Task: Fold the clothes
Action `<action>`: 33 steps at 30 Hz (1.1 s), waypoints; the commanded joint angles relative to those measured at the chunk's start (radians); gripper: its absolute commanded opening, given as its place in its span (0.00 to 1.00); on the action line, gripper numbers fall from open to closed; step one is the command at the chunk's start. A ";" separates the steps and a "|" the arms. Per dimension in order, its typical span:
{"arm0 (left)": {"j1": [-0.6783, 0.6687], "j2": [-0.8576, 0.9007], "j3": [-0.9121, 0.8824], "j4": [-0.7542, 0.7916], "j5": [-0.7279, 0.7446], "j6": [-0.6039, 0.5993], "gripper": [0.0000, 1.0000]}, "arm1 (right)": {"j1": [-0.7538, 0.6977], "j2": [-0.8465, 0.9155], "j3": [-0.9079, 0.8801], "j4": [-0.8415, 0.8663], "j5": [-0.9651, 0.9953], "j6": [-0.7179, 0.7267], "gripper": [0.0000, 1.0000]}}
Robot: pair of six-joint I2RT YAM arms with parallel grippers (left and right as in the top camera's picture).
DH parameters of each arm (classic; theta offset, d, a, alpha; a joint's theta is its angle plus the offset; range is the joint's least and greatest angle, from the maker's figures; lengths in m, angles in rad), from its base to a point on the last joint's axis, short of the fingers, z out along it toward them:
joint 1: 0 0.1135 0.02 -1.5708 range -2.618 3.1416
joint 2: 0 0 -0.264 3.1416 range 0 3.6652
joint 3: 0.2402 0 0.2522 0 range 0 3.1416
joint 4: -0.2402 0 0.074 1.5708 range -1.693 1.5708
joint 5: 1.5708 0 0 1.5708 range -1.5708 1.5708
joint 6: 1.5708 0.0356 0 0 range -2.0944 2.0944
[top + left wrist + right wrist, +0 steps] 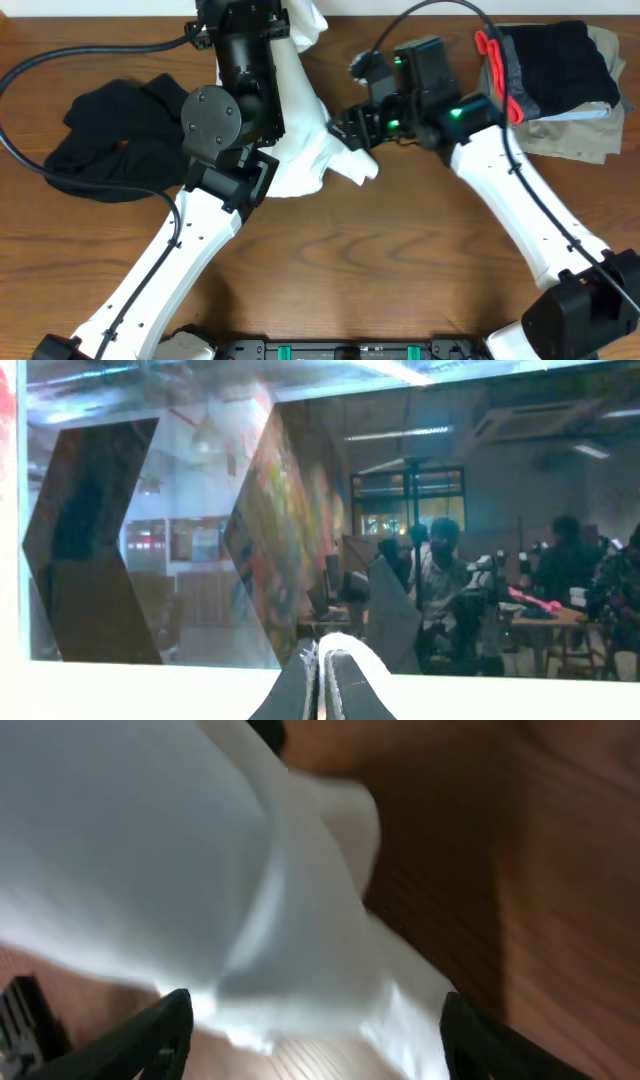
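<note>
The white T-shirt (pixel 305 120) hangs from the top middle of the overhead view, and its lower end trails on the wooden table (pixel 400 260). My left gripper (pixel 322 656) is raised and shut on a thin fold of the white T-shirt (pixel 340 643). My right gripper (pixel 347 128) sits at the shirt's lower right edge. In the right wrist view this gripper (pixel 315 1045) stands wide open, with the white T-shirt (pixel 180 860) just ahead of the fingers and partly between them. The black garment (pixel 105 140) lies crumpled at the left.
A stack of folded garments (pixel 555 65) sits at the back right: dark cloth with red-orange trim (pixel 495 65) over khaki cloth (pixel 575 140). A black cable (pixel 60 70) loops over the back left. The left arm's body (pixel 245 80) covers part of the shirt.
</note>
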 commanded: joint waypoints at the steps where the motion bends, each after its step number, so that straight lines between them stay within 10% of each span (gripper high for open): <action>1: -0.001 -0.009 0.037 0.014 -0.001 0.029 0.06 | 0.070 0.019 0.005 0.062 0.095 0.111 0.76; 13: -0.001 -0.043 0.037 -0.010 -0.106 0.106 0.06 | 0.132 0.193 0.005 0.188 0.148 0.215 0.50; 25: -0.067 -0.139 0.037 -0.496 -0.160 0.110 0.06 | -0.092 0.208 0.008 0.505 0.163 0.167 0.49; 33: -0.074 -0.139 0.037 -0.277 -0.161 0.115 0.06 | -0.116 0.201 0.014 0.465 -0.093 0.172 0.52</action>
